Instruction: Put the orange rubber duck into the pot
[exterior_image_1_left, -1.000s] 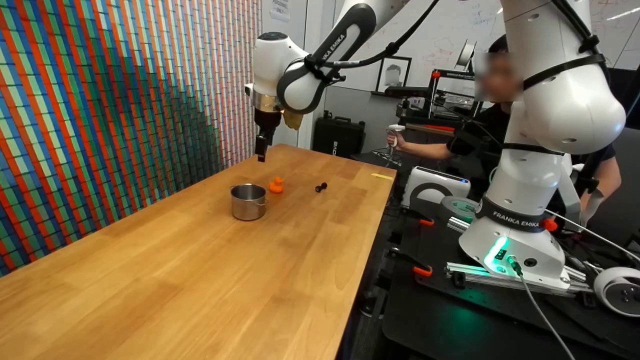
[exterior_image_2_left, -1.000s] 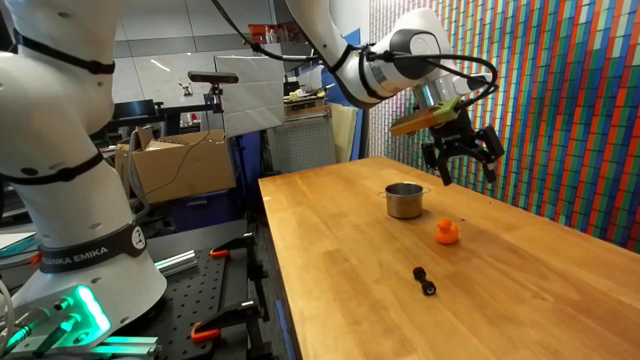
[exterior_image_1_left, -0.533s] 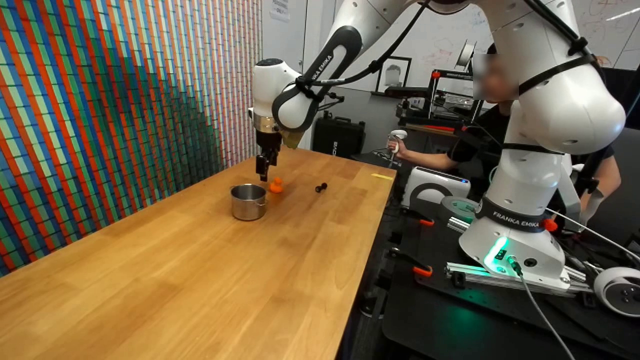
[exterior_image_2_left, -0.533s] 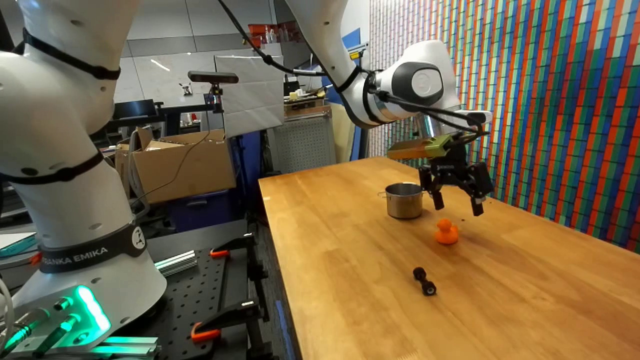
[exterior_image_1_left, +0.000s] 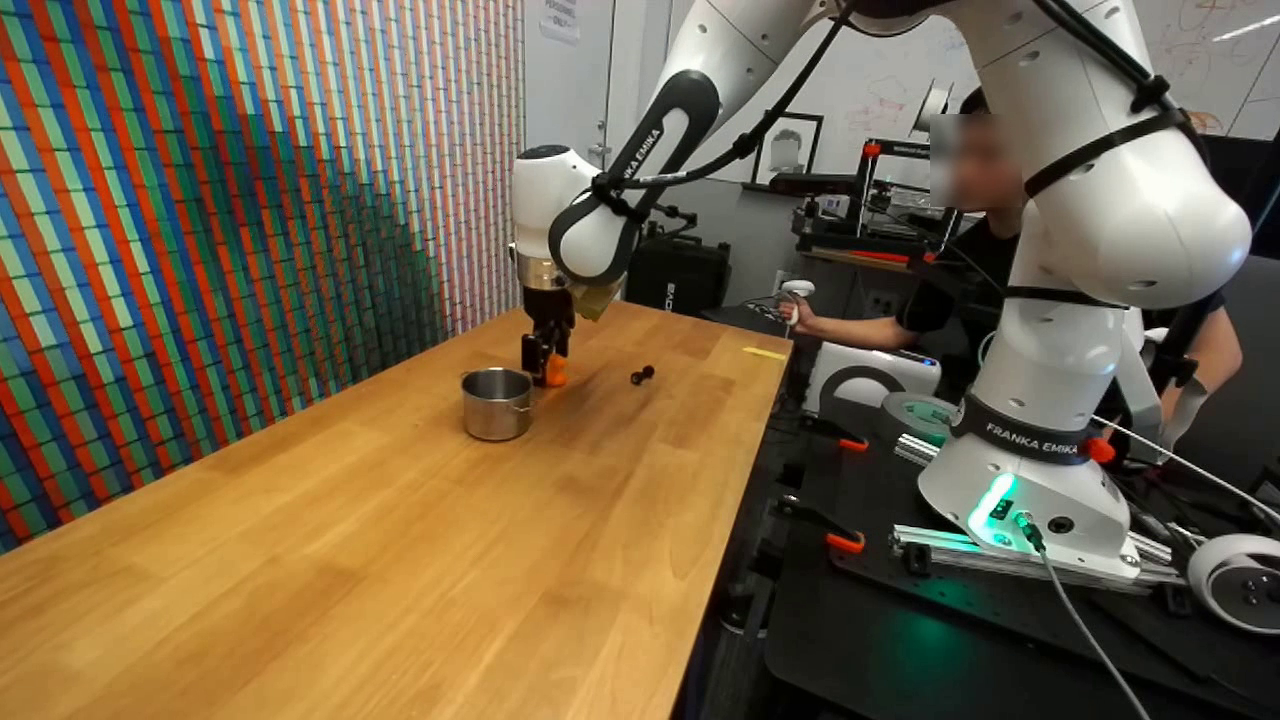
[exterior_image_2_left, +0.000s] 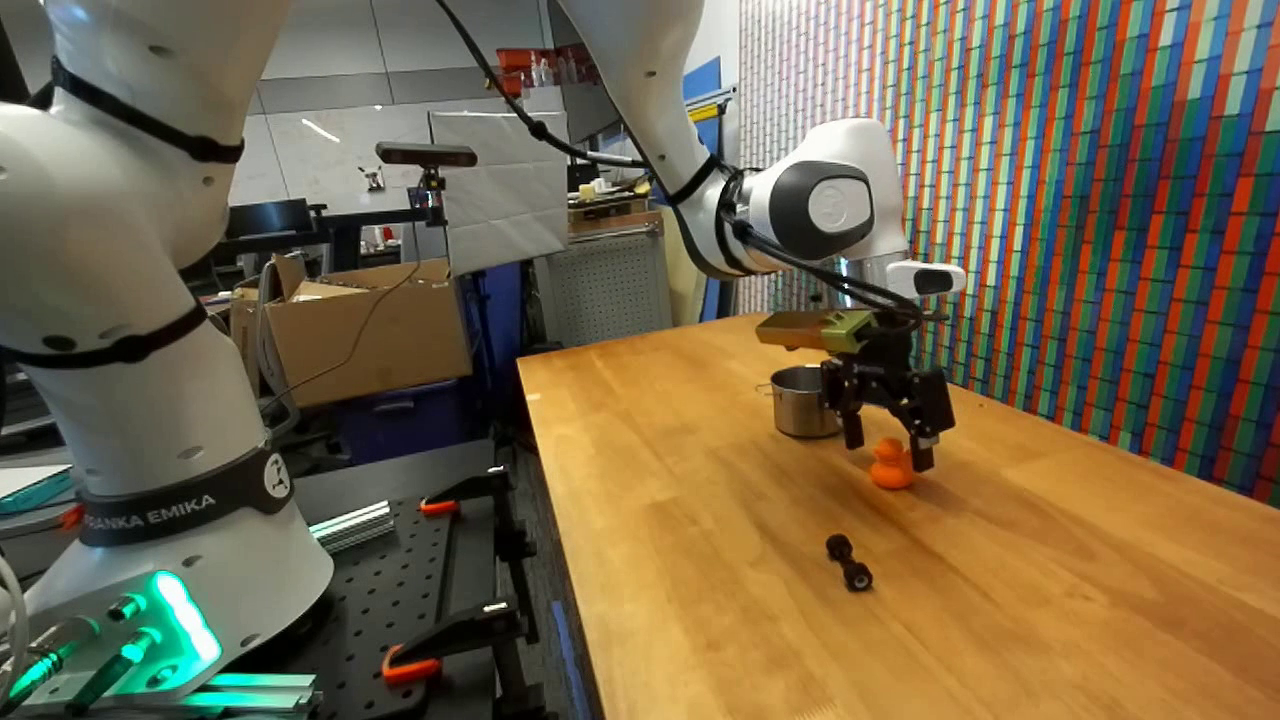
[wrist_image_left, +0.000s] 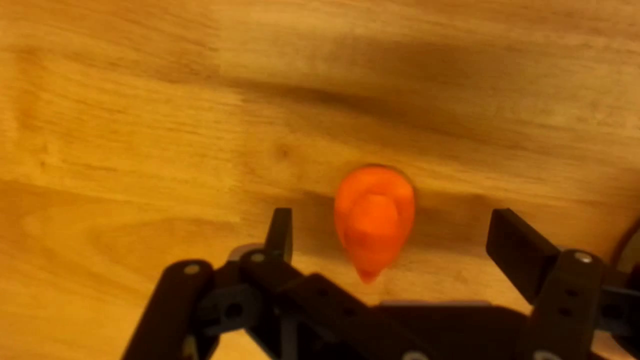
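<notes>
Black fingers (wrist_image_left: 522, 255) stand apart on either side of the orange rubber duck (wrist_image_left: 375, 215), with strips of the wooden table (wrist_image_left: 150, 125) showing in both gaps; the gripper (exterior_image_2_left: 888, 447) straddles the toy at a wide spread, clear of it. The duck sits upright on the wood near the pot (exterior_image_1_left: 497, 410), and one finger stands between the two. In an exterior view the gripper covers one edge of the pot.

FRANKA EMIKA reads on a dark band (exterior_image_1_left: 1030, 438) at the foot of the robot arm (exterior_image_1_left: 1120, 220), well apart from the pot. ONLY can be read on a door sign (exterior_image_1_left: 560, 20) beyond the pot.

A small black object (exterior_image_2_left: 848, 562) lies farther from the pot than the duck does. Well apart from the pot, a person (exterior_image_1_left: 985, 245) holds a white controller (exterior_image_1_left: 797, 288), and a cardboard box (exterior_image_2_left: 370, 335) stands with raised flaps.
</notes>
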